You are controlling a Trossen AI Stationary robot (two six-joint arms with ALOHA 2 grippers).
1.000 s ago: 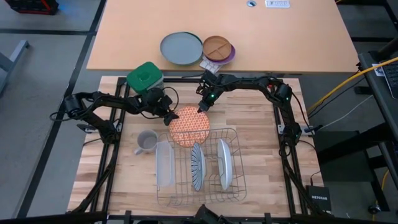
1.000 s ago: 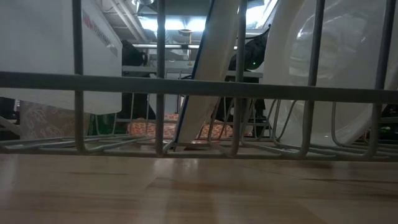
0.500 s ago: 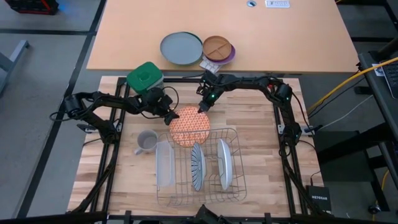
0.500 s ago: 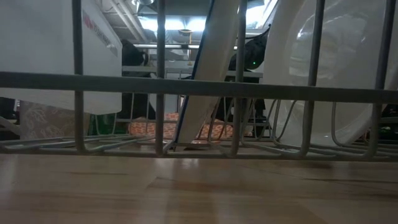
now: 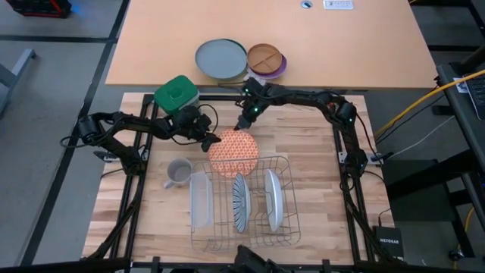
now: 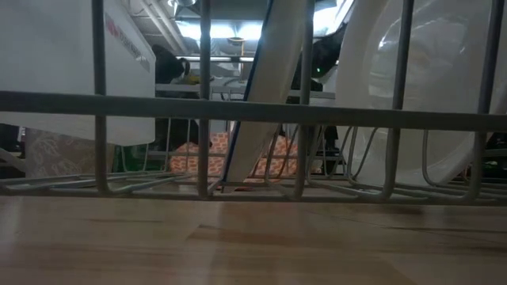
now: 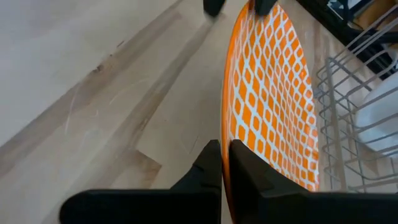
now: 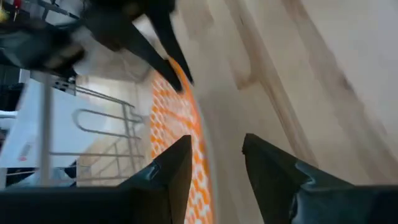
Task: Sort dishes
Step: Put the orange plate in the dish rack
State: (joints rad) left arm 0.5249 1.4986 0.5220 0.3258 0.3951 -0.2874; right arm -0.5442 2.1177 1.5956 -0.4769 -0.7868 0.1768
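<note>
Orange plate (image 5: 233,154) stands tilted at the back edge of the wire rack (image 5: 288,227), its rim clamped between the closed fingers of the left gripper (image 5: 211,139), which reaches in from the left side of the wooden table (image 5: 318,189). Left of the rack sit a grey mug (image 5: 178,173) and, farther back, a green-lidded container (image 5: 176,92). A clear tub (image 5: 199,199) rests in the rack's left section. Next come the striped plate (image 5: 241,202) and the white plate (image 5: 273,199), both upright on edge in the rack's slots, side by side. The right gripper (image 5: 242,123) hangs at the orange plate's far rim with its fingers spread apart, one on either side of the rim. The left wrist view shows that arm's two fingers (image 7: 245,171) pinching the patterned plate's (image 7: 273,93) edge. From table height, the orange plate (image 6: 273,154) shows raised behind the rack bars (image 6: 238,109). On the tan table beyond lie a grey plate (image 5: 220,58) and a divided wooden plate (image 5: 265,58).
</note>
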